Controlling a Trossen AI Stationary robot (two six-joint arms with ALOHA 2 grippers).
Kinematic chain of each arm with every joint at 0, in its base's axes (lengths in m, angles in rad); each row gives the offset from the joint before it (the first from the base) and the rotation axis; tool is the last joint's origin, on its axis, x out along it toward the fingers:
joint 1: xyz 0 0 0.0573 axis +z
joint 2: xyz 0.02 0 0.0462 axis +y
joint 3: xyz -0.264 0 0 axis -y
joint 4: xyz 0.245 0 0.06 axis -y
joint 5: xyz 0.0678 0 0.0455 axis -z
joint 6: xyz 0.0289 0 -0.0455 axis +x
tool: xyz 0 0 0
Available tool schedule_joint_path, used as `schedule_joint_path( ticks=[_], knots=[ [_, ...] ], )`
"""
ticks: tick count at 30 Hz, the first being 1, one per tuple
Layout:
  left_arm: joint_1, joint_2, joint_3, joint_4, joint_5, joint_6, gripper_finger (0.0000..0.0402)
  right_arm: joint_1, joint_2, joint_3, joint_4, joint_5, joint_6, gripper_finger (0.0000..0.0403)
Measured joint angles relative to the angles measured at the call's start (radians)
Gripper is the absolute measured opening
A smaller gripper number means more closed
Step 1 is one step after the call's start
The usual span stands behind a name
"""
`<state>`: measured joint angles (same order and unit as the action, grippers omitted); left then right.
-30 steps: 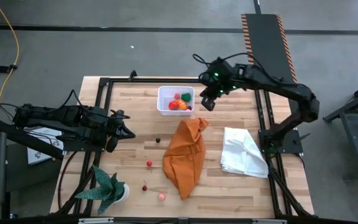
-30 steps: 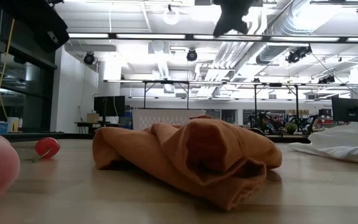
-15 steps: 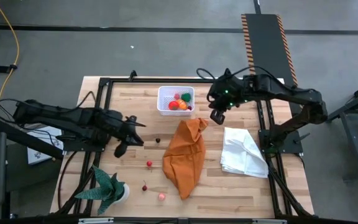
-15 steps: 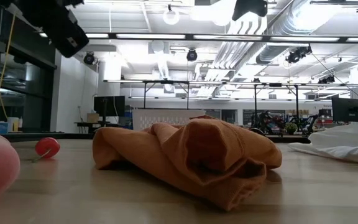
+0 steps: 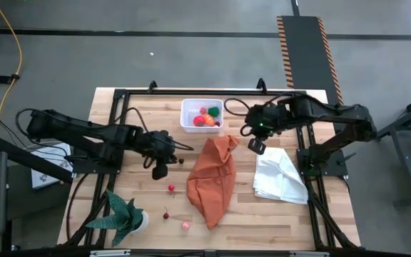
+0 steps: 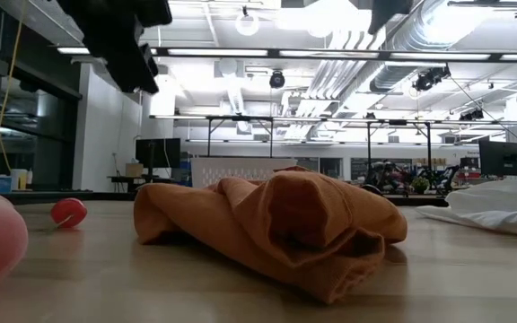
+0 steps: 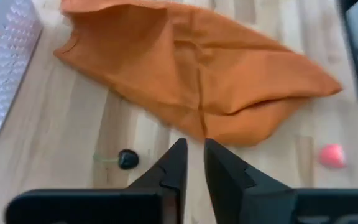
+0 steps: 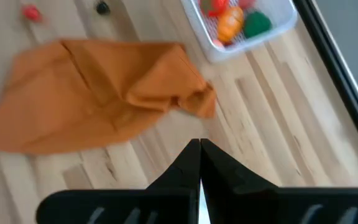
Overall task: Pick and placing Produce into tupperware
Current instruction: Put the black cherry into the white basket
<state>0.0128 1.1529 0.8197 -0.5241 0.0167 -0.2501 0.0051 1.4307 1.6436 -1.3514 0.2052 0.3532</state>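
From above, the tub (image 5: 202,114) sits at the worktop's (image 5: 291,214) far edge holding red, orange and green produce (image 5: 207,118). Left wrist: left end effector (image 7: 191,155) slightly apart, empty. Right wrist: right end effector (image 8: 199,152) together, empty.

Open-plan lab: exposed ceiling ducts (image 6: 438,27), distant workbenches (image 6: 240,166).

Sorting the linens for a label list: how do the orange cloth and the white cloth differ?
The orange cloth lies mid-table, long and bunched, one end near the tupperware. The white cloth lies at the right edge, shorter and more loosely folded, far from the tub. Both rest crumpled on the wood, untouched by either gripper.
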Motion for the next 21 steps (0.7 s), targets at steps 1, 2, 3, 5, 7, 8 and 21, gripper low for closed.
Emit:
schedule_joint_path(
  ticks=[1, 2, 3, 5, 7, 8, 21],
  knots=[
    [0.001, 0.013, 0.007, -0.015, -0.009, -0.001, 0.0057, 0.008, 0.000, -0.001, -0.024, 0.013, 0.011, 0.0000],
    [0.002, 0.027, 0.014, -0.020, -0.013, -0.009, 0.0068, 0.016, 0.000, 0.000, -0.048, 0.030, 0.018, 0.0000],
    [0.003, 0.040, 0.020, -0.019, -0.015, -0.028, 0.0081, 0.026, -0.002, -0.001, -0.074, 0.049, 0.024, 0.0000],
    [0.010, 0.059, 0.025, -0.026, -0.021, -0.096, 0.0108, 0.048, -0.013, -0.003, -0.122, 0.085, 0.024, 0.0000],
    [0.022, 0.073, 0.025, -0.040, -0.015, -0.176, 0.0136, 0.070, -0.038, -0.005, -0.151, 0.115, 0.028, 0.0000],
    [0.029, 0.079, 0.025, -0.042, -0.009, -0.215, 0.0148, 0.078, -0.053, -0.005, -0.164, 0.122, 0.032, 0.0000],
    [0.100, 0.103, 0.025, -0.090, -0.044, -0.685, 0.0167, 0.142, -0.300, -0.006, -0.178, 0.256, 0.150, 0.0000]
  ],
)
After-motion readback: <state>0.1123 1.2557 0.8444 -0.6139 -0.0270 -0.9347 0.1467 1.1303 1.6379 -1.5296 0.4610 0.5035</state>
